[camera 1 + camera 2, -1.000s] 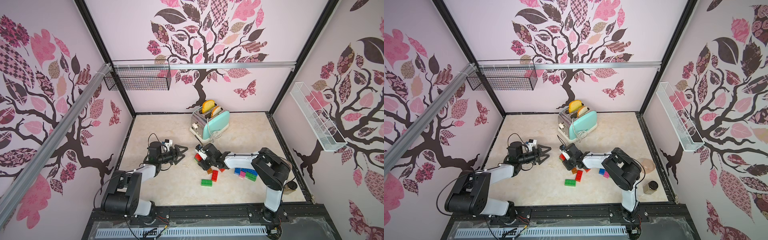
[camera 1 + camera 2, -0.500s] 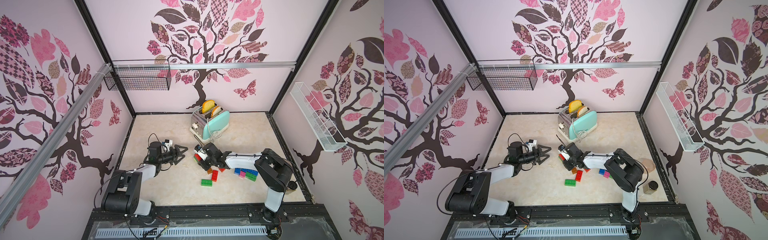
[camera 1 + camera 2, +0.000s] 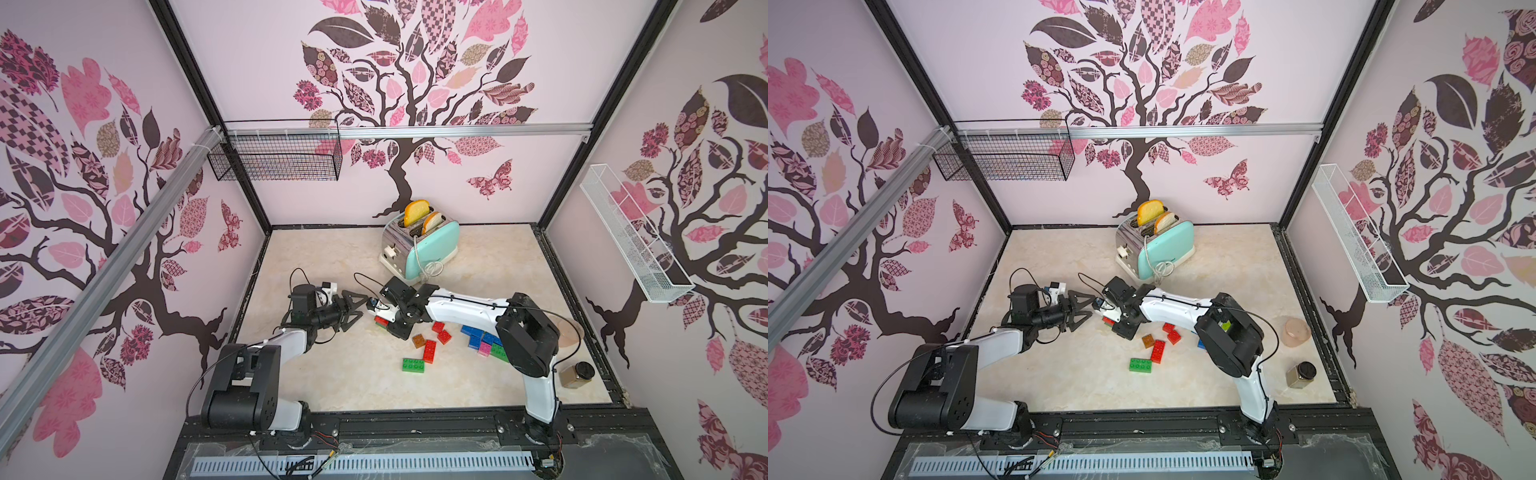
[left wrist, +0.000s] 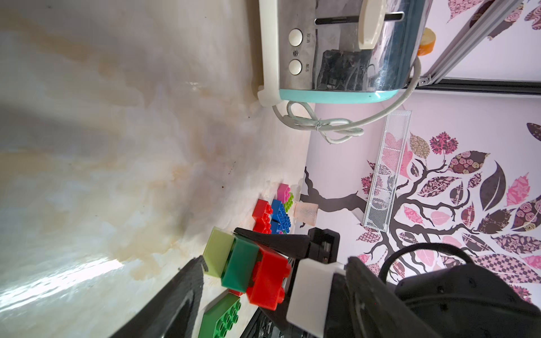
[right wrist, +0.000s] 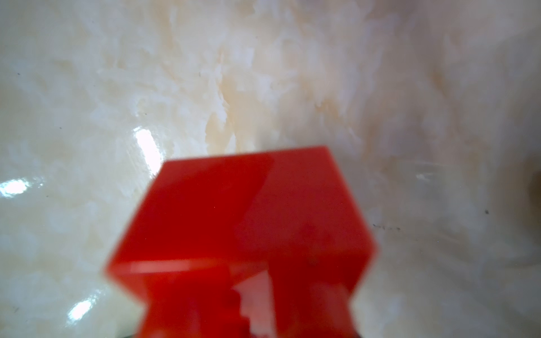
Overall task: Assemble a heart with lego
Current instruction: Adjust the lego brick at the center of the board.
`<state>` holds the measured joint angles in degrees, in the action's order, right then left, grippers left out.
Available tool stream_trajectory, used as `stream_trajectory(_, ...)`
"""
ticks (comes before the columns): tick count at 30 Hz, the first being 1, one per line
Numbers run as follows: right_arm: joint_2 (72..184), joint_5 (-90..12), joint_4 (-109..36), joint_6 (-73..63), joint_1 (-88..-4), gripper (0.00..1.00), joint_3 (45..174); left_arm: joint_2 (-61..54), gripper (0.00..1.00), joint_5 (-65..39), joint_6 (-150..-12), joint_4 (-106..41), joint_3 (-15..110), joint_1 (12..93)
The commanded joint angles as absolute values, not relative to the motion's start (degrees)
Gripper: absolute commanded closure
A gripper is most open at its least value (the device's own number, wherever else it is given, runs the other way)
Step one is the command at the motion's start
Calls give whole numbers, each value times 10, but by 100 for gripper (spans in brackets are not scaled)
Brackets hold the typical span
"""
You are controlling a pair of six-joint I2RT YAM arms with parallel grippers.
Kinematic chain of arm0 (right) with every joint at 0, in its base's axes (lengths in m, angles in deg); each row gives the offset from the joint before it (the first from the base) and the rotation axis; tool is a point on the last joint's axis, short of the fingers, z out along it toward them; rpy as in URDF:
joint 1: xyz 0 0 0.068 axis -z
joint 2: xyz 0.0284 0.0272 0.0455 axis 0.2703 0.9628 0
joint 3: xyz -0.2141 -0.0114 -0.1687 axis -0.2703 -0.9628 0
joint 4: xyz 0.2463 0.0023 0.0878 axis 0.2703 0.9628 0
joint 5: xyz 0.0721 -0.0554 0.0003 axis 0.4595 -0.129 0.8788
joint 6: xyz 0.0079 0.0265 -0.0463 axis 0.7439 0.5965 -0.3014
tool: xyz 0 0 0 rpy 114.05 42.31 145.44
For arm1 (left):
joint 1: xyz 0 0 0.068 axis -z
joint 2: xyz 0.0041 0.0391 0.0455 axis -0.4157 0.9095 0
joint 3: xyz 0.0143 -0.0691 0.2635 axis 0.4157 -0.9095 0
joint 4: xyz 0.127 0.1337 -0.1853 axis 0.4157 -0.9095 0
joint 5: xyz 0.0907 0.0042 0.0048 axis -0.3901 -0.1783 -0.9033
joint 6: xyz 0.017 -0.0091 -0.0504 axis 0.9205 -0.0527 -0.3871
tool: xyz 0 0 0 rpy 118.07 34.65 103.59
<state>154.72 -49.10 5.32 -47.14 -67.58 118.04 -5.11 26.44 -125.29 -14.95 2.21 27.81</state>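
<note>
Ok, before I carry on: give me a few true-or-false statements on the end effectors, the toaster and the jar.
1. The right end effector is shut on a red brick. True.
2. The left end effector is shut too. False: its jaws stand open.
3. Two toast slices stand in the toaster. True.
4. The jar lies tipped beside the toaster. False: it stands upright near the right arm's base, far from the toaster.
</note>
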Motion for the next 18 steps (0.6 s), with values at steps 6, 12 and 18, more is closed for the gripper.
stream_trajectory(6,1574,-576,209,-541,-675,76,1254,-66,21,274,-1228,-188,19,239)
stream_trajectory(12,1600,-592,238,-554,-677,73,1278,-61,20,277,-1232,-180,18,238)
stream_trajectory(18,1611,-590,240,-557,-680,69,1292,-65,20,277,-1230,-181,17,239)
